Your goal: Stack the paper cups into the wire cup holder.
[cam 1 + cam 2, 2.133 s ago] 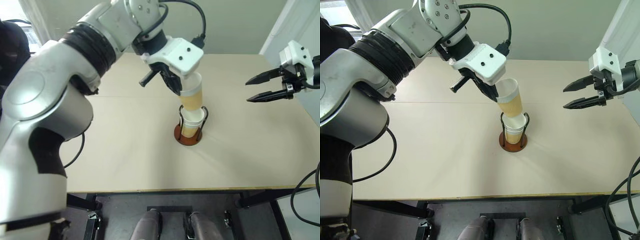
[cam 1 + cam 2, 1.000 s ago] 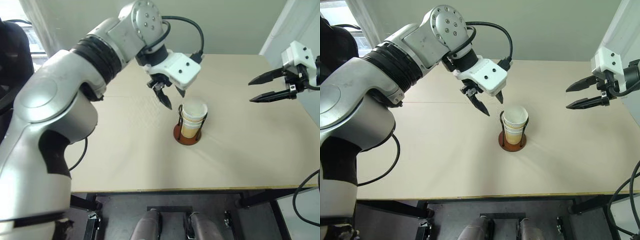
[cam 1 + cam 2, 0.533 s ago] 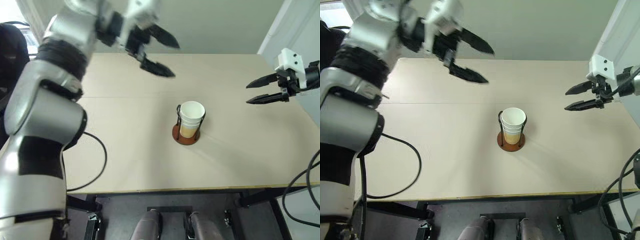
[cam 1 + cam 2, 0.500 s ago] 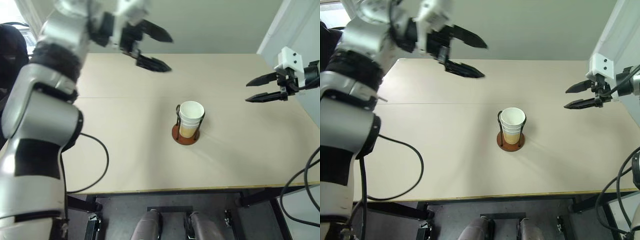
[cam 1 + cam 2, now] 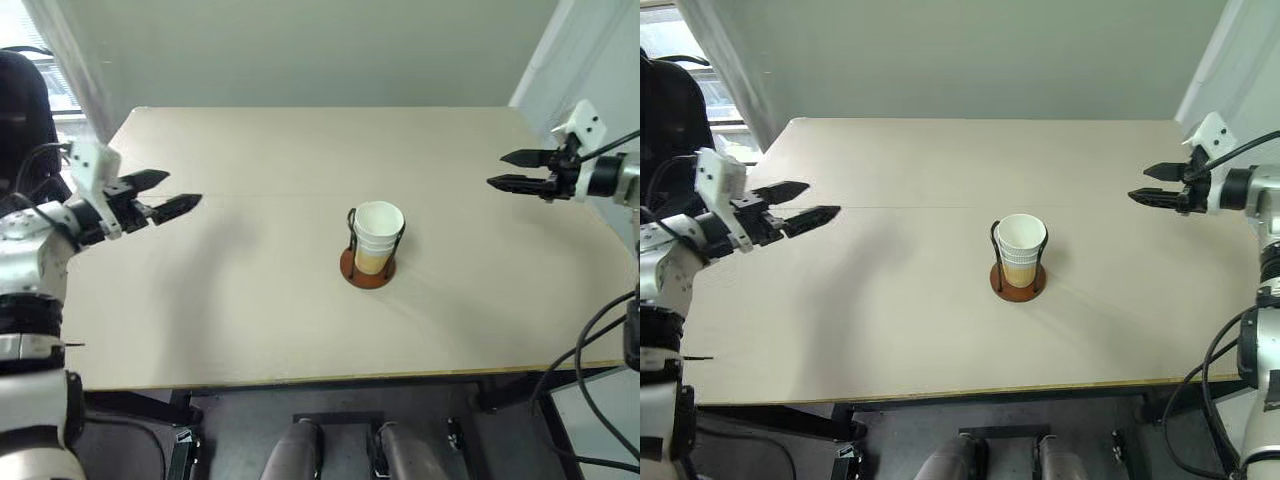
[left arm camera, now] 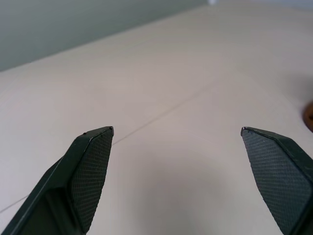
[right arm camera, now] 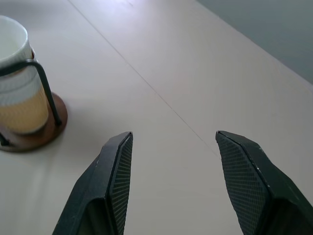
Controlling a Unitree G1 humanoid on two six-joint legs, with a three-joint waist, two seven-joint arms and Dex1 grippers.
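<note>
The paper cups (image 5: pixel 377 232) sit nested in one stack inside the wire cup holder (image 5: pixel 367 273) at the middle of the table; the top cup's white rim stands above the black wire loops. My left gripper (image 5: pixel 183 188) hovers open and empty over the table's left side, far from the stack and pointing toward it. Over the right edge my right gripper (image 5: pixel 496 169) is also open and empty, aimed back at the holder. In the right wrist view the cups (image 7: pixel 14 88) and the holder's brown base (image 7: pixel 44 134) lie beyond the open fingers (image 7: pixel 117 166).
The beige table (image 5: pixel 300 330) has a thin seam running across it behind the holder. A dark chair (image 5: pixel 20 100) stands past the left edge. A grey wall runs behind the far edge.
My left arm has swung from beside the stacked cups out to the table's left side and lower, its gripper opening wider. The right gripper has edged slightly forward.
</note>
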